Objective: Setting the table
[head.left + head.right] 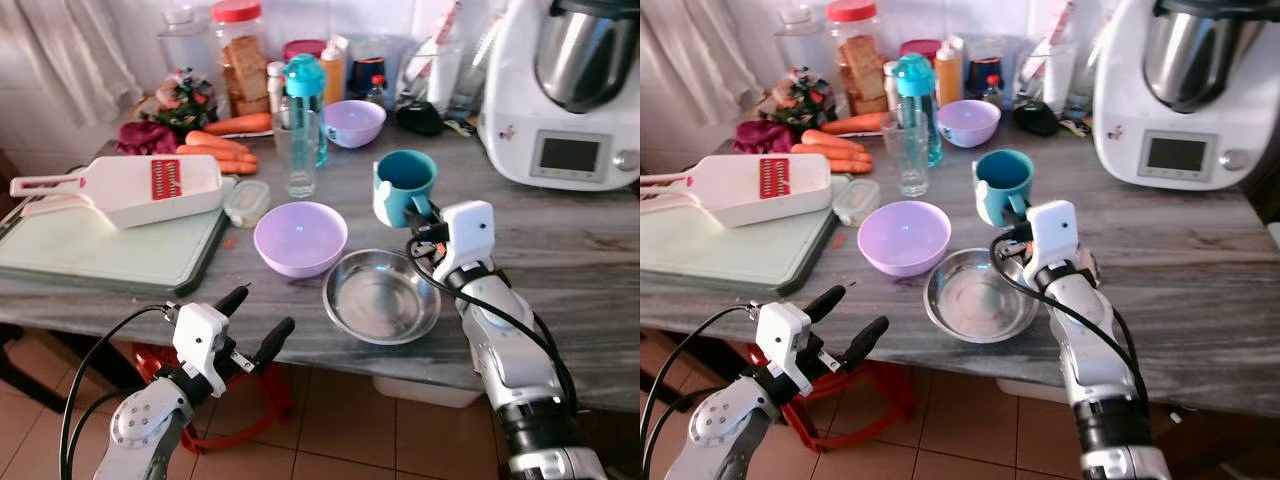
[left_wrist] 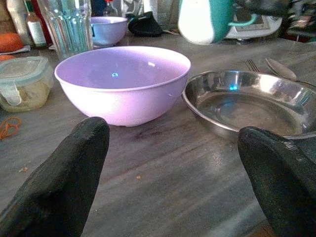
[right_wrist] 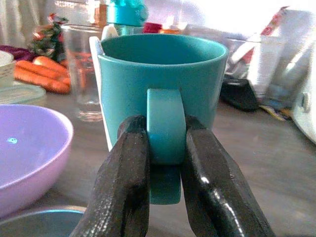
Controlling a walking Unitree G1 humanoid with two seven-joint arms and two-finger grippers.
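Two grippers, right gripper [image 3: 165, 163] clamping teal mug [image 1: 405, 185] handle, left gripper [image 1: 258, 318] wide, no legible writing.

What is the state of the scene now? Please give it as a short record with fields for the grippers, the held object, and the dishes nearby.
right gripper: shut on the handle of the teal mug, above the counter
mug: upright, just beyond the steel bowl
left gripper: open, holding nothing, at the counter's front edge, facing the purple bowl
purple bowl: on the counter, left of the steel bowl
glass: upright, beyond the purple bowl
second purple bowl: farther back
cutting board: on the left, with a white slicer on it
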